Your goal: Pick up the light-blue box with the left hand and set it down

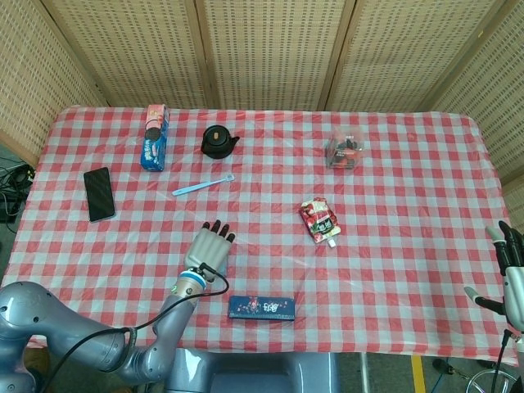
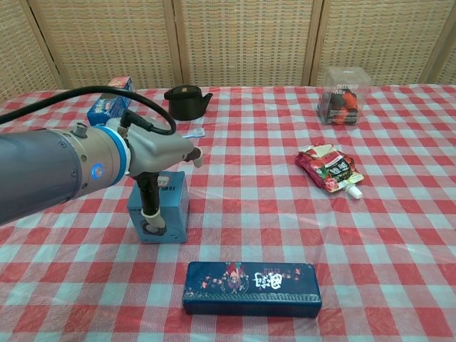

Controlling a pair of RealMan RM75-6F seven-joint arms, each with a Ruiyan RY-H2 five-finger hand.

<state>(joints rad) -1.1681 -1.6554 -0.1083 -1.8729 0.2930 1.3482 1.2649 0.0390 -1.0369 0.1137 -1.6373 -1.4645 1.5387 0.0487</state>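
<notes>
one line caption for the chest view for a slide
Left robot hand over the light-blue box on the checked table.

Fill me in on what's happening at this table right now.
The robot's left hand is over the light-blue box, palm above its top and thumb down its front face. The box stands on the checked tablecloth and does not look lifted; whether the grip has closed is unclear. The right hand is off at the table's right edge, holding nothing. A dark blue case lies just in front of the box.
</notes>
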